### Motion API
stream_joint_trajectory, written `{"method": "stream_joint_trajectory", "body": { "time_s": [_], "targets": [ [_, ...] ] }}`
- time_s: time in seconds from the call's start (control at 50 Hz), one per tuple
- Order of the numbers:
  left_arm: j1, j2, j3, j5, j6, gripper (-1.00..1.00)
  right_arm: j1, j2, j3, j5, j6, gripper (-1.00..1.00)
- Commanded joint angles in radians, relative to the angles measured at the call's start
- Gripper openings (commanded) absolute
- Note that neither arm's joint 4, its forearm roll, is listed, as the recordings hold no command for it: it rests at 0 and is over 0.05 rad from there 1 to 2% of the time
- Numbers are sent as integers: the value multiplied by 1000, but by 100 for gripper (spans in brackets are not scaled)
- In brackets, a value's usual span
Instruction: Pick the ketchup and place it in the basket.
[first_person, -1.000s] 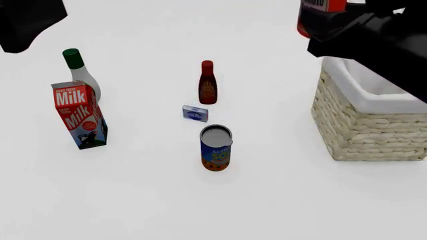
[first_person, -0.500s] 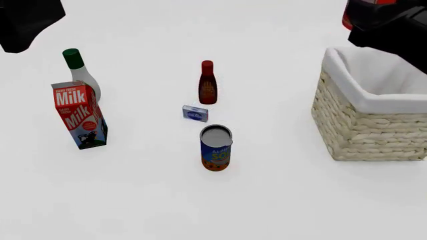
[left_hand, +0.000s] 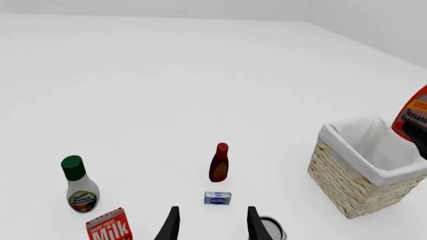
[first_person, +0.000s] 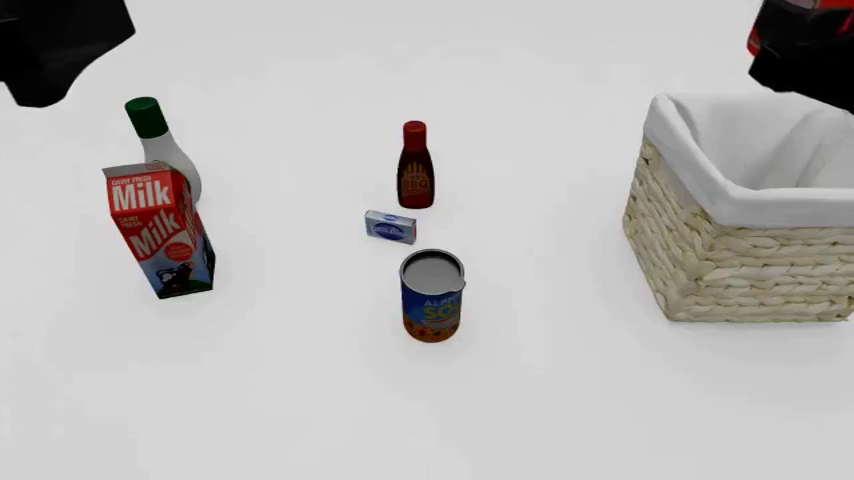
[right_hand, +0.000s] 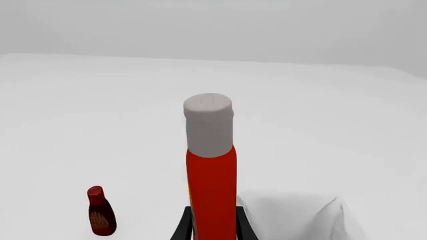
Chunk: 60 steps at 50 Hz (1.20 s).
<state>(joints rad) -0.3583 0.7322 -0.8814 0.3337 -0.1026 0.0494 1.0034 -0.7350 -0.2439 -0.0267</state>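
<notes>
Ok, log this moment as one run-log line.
phase: carry | right gripper: shut on ketchup, held above table near basket | left gripper: open, idle | basket: nothing visible inside

Black arms; thin black claw fingers

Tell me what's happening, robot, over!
Right pincer shut on the red-orange plastic ketchup bottle, up by the woven wicker basket. Left pincer open, holding nothing. Basket inside looks empty.
</notes>
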Motion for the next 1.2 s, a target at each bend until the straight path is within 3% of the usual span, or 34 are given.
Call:
{"method": "stream_joint_trajectory", "body": {
  "time_s": [0.02, 0.26, 0.52, 0.62, 1.2],
  "targets": [
    [-1, 8, 2, -8, 1, 100, -63, 24, -27, -2, 25, -100],
    [2, 10, 4, -9, 1, 100, -143, 105, -43, -39, 68, -100],
    [2, 10, 11, -14, -1, 100, -191, 198, -79, -32, 44, -100],
    [3, 11, 12, -16, -3, 100, -240, 268, -127, -1, 62, -100],
    [-3, 17, 9, -24, -10, 100, -272, 406, -297, 162, 22, -100]
  ]
}}
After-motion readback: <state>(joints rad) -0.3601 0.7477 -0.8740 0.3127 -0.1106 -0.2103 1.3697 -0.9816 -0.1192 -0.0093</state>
